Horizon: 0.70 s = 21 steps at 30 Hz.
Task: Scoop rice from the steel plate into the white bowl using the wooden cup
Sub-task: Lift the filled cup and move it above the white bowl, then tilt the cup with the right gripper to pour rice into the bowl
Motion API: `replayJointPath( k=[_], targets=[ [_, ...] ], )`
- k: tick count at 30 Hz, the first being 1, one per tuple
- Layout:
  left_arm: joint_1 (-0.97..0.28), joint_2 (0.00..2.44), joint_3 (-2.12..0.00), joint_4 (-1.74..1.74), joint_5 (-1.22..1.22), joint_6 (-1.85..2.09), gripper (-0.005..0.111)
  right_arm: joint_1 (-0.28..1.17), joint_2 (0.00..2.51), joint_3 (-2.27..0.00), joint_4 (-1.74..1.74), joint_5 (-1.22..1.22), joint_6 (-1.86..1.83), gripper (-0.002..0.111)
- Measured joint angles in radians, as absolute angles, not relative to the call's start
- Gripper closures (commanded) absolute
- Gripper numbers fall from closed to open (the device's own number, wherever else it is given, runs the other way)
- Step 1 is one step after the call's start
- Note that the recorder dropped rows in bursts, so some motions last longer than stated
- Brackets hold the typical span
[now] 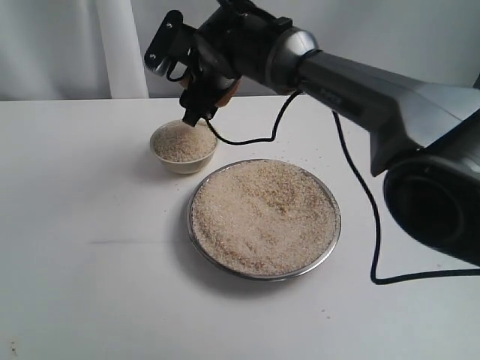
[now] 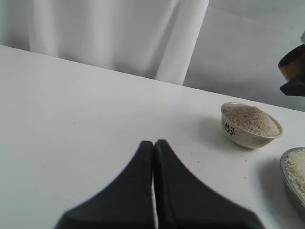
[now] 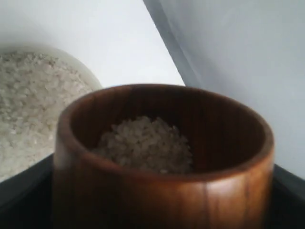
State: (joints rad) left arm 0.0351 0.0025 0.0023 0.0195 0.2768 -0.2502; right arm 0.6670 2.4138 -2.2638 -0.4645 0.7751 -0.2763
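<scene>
My right gripper [image 1: 201, 96] hangs just above the white bowl [image 1: 184, 148], shut on the wooden cup [image 3: 162, 157], which fills the right wrist view and holds some rice [image 3: 143, 143]. In the exterior view only a sliver of the cup [image 1: 227, 91] shows behind the fingers. The bowl is heaped with rice [image 1: 182, 140]. The steel plate [image 1: 264, 218] sits in front and to the right of the bowl, covered with rice [image 1: 262, 214]. My left gripper [image 2: 153, 143] is shut on nothing, well above bare table, with the bowl [image 2: 250, 125] off to its side.
A black cable [image 1: 360, 187] trails from the right arm across the table behind and right of the plate. A white curtain [image 1: 112, 45] and wall stand behind the table's far edge. A few stray grains [image 2: 209, 160] lie near the bowl.
</scene>
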Motion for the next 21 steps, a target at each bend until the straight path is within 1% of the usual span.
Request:
replayJointPath(
  k=[10, 21],
  targets=[
    [0.035, 0.003, 0.002, 0.019, 0.277, -0.250, 0.107, 0.720, 2.475, -2.306, -0.668, 0.860, -0.305, 0.108],
    [0.035, 0.003, 0.002, 0.019, 0.277, -0.250, 0.107, 0.751, 2.511, -2.309, -0.776, 0.882, -0.383, 0.108]
  ],
)
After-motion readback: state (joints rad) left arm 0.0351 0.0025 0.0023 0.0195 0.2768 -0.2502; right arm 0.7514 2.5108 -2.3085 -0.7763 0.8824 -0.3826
